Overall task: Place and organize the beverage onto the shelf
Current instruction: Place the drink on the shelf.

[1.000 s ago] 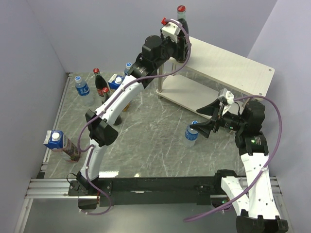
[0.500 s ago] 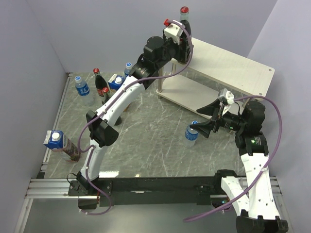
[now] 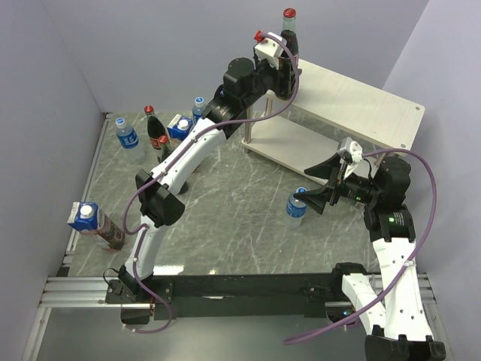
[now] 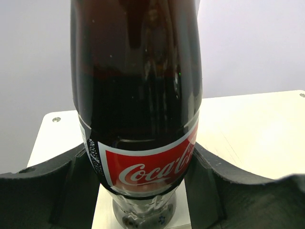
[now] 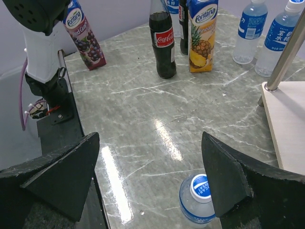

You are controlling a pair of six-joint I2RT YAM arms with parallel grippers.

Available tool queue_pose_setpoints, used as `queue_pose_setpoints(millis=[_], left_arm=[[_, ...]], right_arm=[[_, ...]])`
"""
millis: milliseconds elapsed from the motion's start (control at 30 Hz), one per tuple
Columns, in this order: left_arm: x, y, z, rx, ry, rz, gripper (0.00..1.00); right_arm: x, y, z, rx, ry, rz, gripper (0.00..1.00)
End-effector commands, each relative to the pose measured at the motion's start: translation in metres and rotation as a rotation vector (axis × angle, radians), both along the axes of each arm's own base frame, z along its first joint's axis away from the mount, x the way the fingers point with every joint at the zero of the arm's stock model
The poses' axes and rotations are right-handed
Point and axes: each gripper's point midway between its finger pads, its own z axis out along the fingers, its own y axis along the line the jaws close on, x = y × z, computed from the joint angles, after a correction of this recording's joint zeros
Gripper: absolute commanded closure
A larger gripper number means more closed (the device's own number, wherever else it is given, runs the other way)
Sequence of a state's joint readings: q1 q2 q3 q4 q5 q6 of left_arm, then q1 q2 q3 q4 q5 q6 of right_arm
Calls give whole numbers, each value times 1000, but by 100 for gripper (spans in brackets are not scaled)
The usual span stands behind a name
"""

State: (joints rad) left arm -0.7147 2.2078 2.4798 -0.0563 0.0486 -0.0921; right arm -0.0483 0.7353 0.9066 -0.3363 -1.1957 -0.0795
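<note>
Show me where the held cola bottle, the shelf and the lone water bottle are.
held cola bottle (image 4: 145,169), left wrist view, red label.
shelf (image 3: 353,98), top external view, top board.
lone water bottle (image 5: 200,187), right wrist view, blue cap.

1. Grey marble counter (image 3: 225,218): the shelf (image 3: 361,105) stands at its far right.
2. Far left: water bottles (image 5: 248,28), two cola bottles (image 3: 154,128), a pineapple juice carton (image 3: 179,126).
3. Left edge: grape juice carton (image 3: 94,224); before the shelf, a lone water bottle (image 3: 296,208).
4. Shelf's top board: upright cola bottle (image 4: 138,95) at one corner; contact unclear.
</note>
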Motion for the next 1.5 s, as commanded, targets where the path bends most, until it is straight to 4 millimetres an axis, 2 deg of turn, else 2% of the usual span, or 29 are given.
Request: queue_pose_setpoints(millis=[0,367,1000,1467], left_arm=[[-18,5,61,-137,-140,-31,68],[-14,0,53,-138,-129,-34,54],[-4,-4,35,-97,-124,0,41],[3,-3,25,-62,-126,34,21]], right_arm=[[-1,2,5,-3,-45,11,7],[-1,1,5,-4,-43,10,7],[-1,2,4,-5,-38,13,7],[-1,1,5,-7,-44,13,7]])
